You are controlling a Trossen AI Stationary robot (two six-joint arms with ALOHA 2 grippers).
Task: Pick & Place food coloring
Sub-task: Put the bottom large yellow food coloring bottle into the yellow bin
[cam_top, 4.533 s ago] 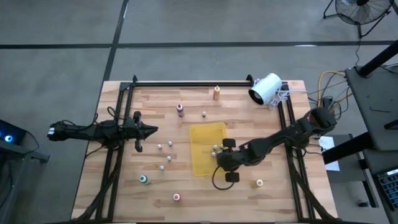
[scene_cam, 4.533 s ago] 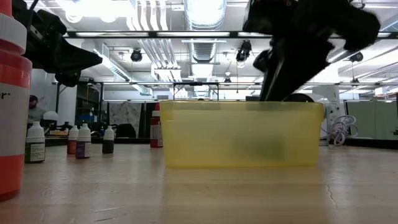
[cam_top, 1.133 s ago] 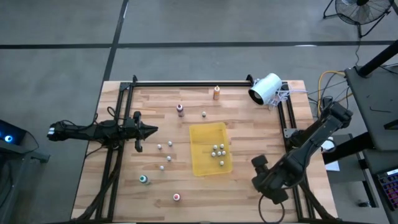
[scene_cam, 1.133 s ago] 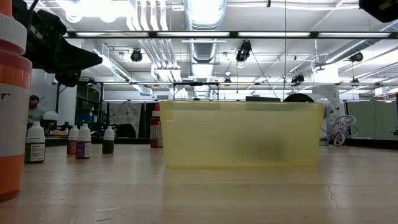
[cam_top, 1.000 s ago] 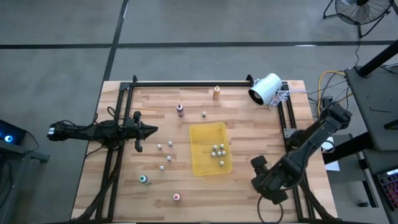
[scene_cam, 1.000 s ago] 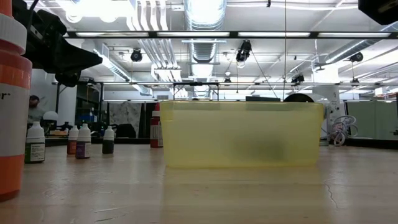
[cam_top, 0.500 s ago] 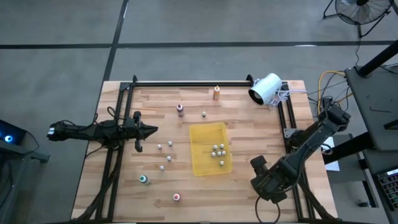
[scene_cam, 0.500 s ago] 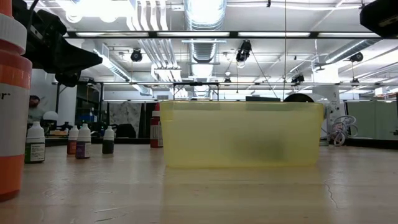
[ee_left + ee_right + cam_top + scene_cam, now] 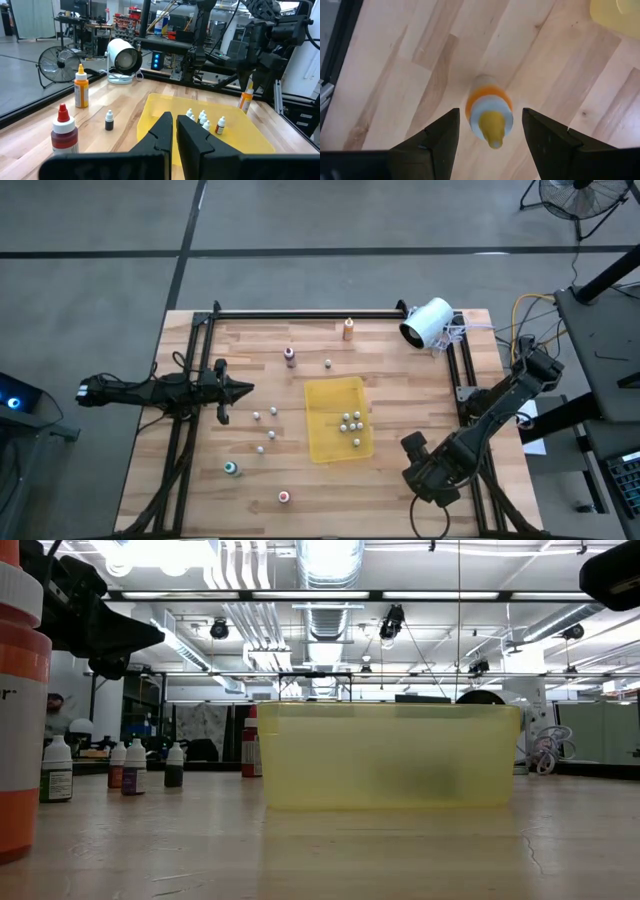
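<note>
The food coloring bottles stand scattered on the wooden table (image 9: pixel 200 470). Several small whitish ones (image 9: pixel 351 423) sit in the yellow tray (image 9: pixel 325 442); others (image 9: pixel 265 425) stand left of it, with teal (image 9: pixel 231 469), pink (image 9: pixel 285 497), maroon (image 9: pixel 290 357) and orange (image 9: pixel 348 329) ones around. My right gripper (image 9: pixel 490 137) hangs open, pointing down over an upright orange-banded bottle (image 9: pixel 489 112), one finger on either side, not touching. In the high view the gripper (image 9: pixel 425 470) hides that bottle. My left gripper (image 9: pixel 240 388) waits shut, raised over the table's left side.
A white cylinder device (image 9: pixel 427 322) lies at the far right corner beside cables. Black frame rails (image 9: pixel 300 313) run along the far and side edges. In the low view a large orange bottle (image 9: pixel 20 690) stands close at the left, the tray (image 9: pixel 390 755) in the middle.
My right gripper has moved across toward the table's near-right corner, leaving only a dark edge at the top right of the low view. Nothing else has moved.
</note>
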